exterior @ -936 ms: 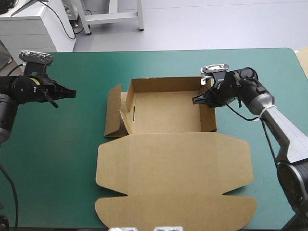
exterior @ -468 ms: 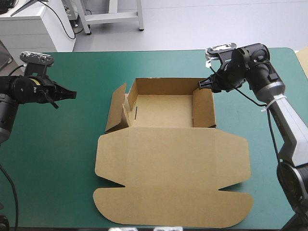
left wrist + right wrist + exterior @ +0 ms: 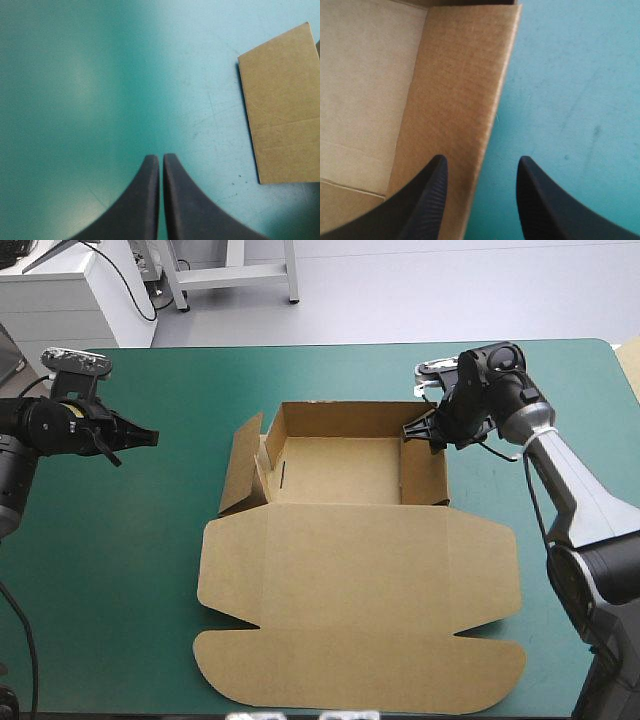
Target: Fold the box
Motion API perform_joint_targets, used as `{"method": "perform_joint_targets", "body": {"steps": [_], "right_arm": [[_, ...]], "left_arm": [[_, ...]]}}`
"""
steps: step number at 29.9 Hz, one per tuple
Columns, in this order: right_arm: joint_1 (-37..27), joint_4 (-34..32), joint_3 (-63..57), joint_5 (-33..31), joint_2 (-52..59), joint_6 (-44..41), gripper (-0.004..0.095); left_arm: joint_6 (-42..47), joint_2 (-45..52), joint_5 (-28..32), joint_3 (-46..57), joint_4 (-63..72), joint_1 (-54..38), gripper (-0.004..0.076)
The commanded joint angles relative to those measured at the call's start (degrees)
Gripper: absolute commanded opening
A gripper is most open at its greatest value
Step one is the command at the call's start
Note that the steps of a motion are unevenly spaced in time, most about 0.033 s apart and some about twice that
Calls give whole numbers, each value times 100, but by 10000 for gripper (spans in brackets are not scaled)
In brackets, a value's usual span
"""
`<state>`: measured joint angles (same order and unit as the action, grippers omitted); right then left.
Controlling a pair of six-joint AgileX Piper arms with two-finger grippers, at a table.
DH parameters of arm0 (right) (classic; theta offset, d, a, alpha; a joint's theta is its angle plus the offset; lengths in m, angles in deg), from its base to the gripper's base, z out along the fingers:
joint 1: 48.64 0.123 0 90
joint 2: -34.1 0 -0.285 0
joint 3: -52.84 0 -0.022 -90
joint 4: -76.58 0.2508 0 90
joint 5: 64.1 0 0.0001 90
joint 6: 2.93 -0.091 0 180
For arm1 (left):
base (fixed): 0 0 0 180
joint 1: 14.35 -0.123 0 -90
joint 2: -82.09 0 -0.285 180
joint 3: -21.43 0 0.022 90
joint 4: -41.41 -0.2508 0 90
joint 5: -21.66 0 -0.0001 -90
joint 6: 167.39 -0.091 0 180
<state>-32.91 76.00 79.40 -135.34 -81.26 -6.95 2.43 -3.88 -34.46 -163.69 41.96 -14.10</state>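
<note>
Right fingers (image 3: 427, 200) apart — one box (image 3: 455, 100) wall between

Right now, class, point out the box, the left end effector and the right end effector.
box (image 3: 360, 580), high view, on its flat lid panel.
left end effector (image 3: 161, 160), left wrist view, where its shut fingertips meet.
right end effector (image 3: 481, 160), right wrist view, midway between its open fingertips.

Lighting bright, even and overhead: soft, short shadows beside the raised walls of the brown board box (image 3: 340, 470) on the teal-green table cover (image 3: 120, 540), a thin dark one along its side flap (image 3: 280, 105), pale sheen ahead of the left gripper (image 3: 161, 156).
</note>
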Motion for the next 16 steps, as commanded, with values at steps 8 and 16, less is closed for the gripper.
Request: {"method": "perform_joint_targets", "body": {"steps": [8, 16], "right_arm": [[-15, 205, 130, -10, -365, -6, 376], [-15, 290, 130, -10, -374, -12, -21]], "left_arm": [[10, 206, 180, -134, 49, 0, 7], [10, 206, 167, -134, 49, 0, 7]]}}
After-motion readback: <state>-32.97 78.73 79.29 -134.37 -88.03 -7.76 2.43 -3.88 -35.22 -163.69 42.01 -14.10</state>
